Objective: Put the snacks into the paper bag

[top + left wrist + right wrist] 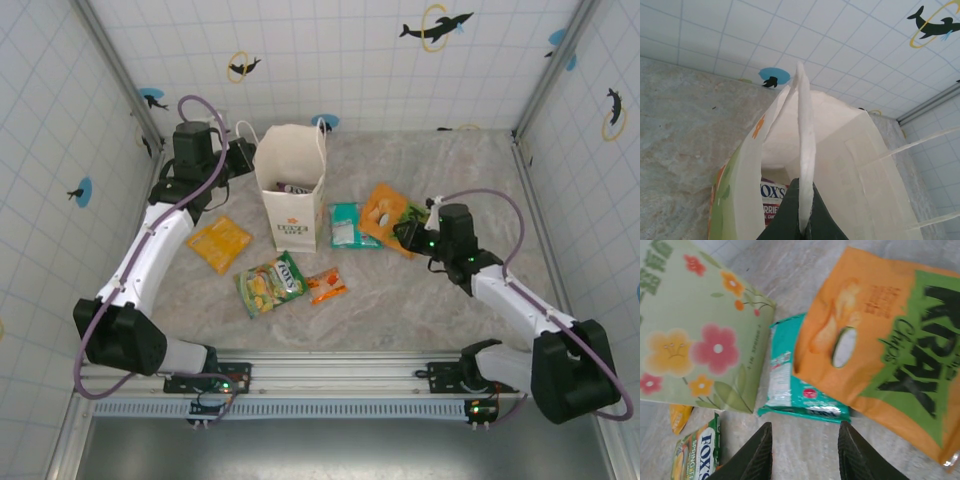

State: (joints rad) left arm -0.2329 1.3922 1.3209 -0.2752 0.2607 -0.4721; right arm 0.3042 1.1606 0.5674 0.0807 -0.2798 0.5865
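The left fingers [802,227] are clamped on the handle of the paper bag [290,195], which stands upright on the tabletop [400,300]; they should hold its mouth wide; the right fingers [805,445], apart, hover by the teal packet [790,385]; best pinch its near edge, clear of the overlapping orange packet [880,350].

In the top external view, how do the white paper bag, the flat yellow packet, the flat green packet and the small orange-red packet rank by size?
Largest: white paper bag.
Next: flat yellow packet and flat green packet, which look alike, so unranked.
Smallest: small orange-red packet.
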